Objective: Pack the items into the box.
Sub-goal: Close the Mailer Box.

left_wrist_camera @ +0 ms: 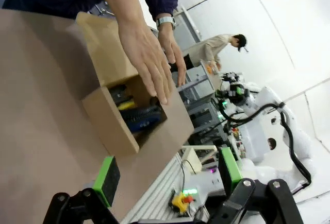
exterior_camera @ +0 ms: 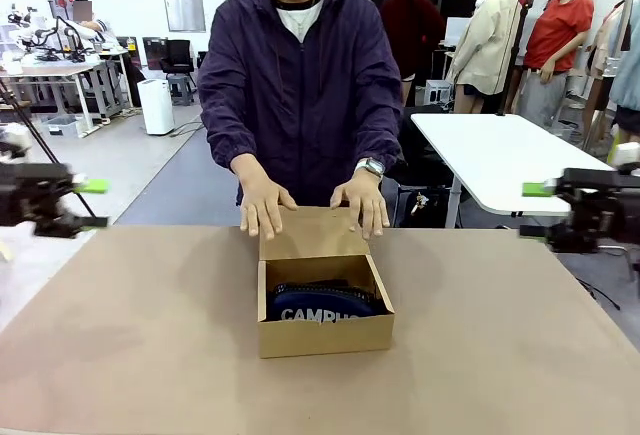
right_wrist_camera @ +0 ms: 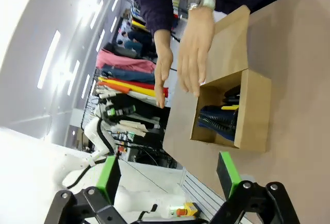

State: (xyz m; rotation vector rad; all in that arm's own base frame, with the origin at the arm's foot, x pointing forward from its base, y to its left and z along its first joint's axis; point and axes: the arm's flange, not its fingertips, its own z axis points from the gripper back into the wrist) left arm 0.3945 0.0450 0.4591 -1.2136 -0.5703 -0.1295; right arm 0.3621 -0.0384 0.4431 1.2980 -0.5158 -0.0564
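The brown cardboard box (exterior_camera: 325, 333) stands open at the table's middle, its flap lid (exterior_camera: 310, 233) laid back toward the person. Inside lies the navy pouch (exterior_camera: 322, 304) with white "CAMPUS" lettering; the same pouch (left_wrist_camera: 143, 118) (right_wrist_camera: 214, 121) shows in both wrist views. Beside it in the box sits the yellow-and-black utility knife (left_wrist_camera: 125, 104) (right_wrist_camera: 230, 107). The stapler is hidden. The person's hands (exterior_camera: 266, 203) hover above the box. My left gripper (exterior_camera: 85, 187) (left_wrist_camera: 167, 171) hangs open at the left table edge, and my right gripper (exterior_camera: 540, 191) (right_wrist_camera: 167, 171) hangs open at the right edge, both well away from the box.
The brown tabletop (exterior_camera: 130, 355) is bare around the box. A white table (exterior_camera: 500, 155) stands behind at the right. The person stands at the far edge, leaning over the box.
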